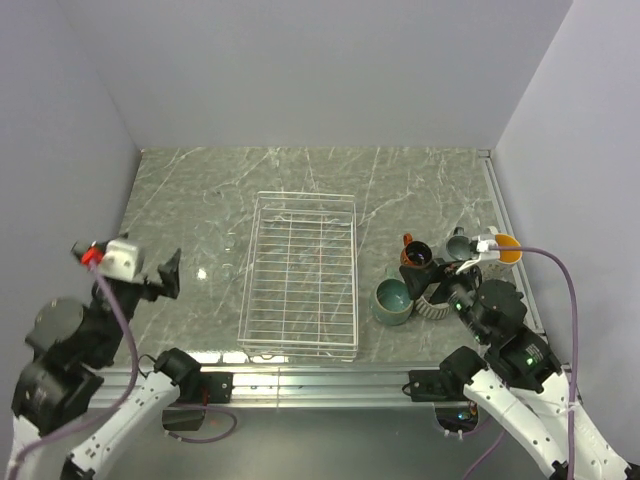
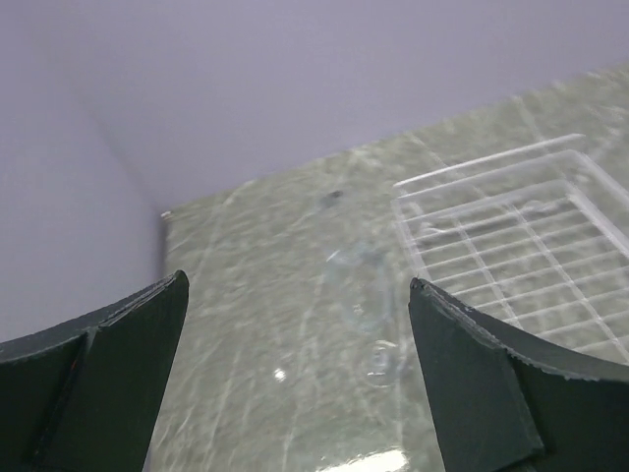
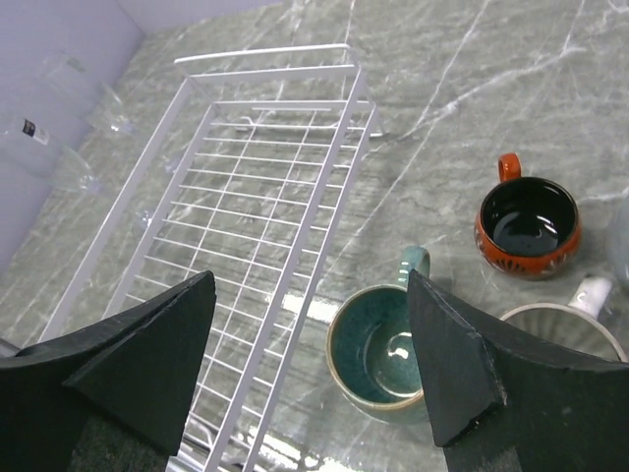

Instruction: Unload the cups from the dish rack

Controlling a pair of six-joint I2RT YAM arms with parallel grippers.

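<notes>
The white wire dish rack (image 1: 300, 275) lies mid-table, and no cup shows inside it. To its right stand a teal mug (image 1: 392, 300), a red-brown mug (image 1: 416, 254), a ribbed beige cup (image 1: 433, 305), a grey mug (image 1: 459, 246) and a white mug with orange inside (image 1: 507, 250). Clear glasses (image 1: 228, 244) stand left of the rack. My right gripper (image 3: 310, 277) hangs open above the teal mug (image 3: 378, 354) and the rack's edge (image 3: 295, 265), holding nothing. My left gripper (image 2: 297, 283) is open, with the clear glasses (image 2: 359, 285) ahead of it.
Grey walls close in the table on the left, back and right. A white rail (image 1: 510, 240) runs along the right edge beside the mugs. The red-brown mug (image 3: 528, 224) and ribbed cup (image 3: 565, 329) crowd the teal mug's right side.
</notes>
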